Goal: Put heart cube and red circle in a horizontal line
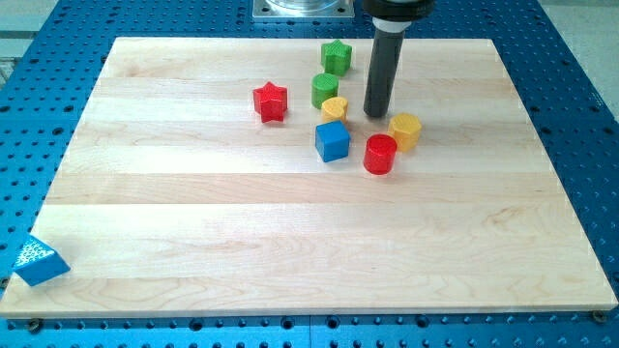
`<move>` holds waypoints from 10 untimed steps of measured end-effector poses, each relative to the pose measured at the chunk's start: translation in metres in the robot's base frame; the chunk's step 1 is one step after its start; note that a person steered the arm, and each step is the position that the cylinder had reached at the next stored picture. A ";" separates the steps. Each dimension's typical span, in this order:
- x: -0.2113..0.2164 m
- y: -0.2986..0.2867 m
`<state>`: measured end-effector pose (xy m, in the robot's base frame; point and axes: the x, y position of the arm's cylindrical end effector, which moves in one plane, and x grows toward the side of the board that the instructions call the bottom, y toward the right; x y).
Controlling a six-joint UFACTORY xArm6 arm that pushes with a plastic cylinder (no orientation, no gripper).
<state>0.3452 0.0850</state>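
My tip (375,114) rests on the wooden board (290,242) in the upper middle of the view. A small yellow heart-like block (335,107) lies just left of the tip, with a small gap between them. A blue cube (332,141) sits below the yellow heart, almost touching it. The red circle block (380,154) lies below the tip and to the right of the blue cube. A yellow, roughly hexagonal block (405,130) sits to the lower right of the tip, close to the red circle's upper right.
A green round block (325,89) stands just above the yellow heart. A green star (336,56) is near the board's top edge. A red star (271,101) lies to the left. A blue triangular block (39,259) sits on the board at the lower left.
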 end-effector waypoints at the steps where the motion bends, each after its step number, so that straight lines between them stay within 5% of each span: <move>1: 0.029 -0.076; 2: 0.060 -0.137; 6: -0.020 -0.088; 9: 0.029 -0.094; 10: 0.041 -0.033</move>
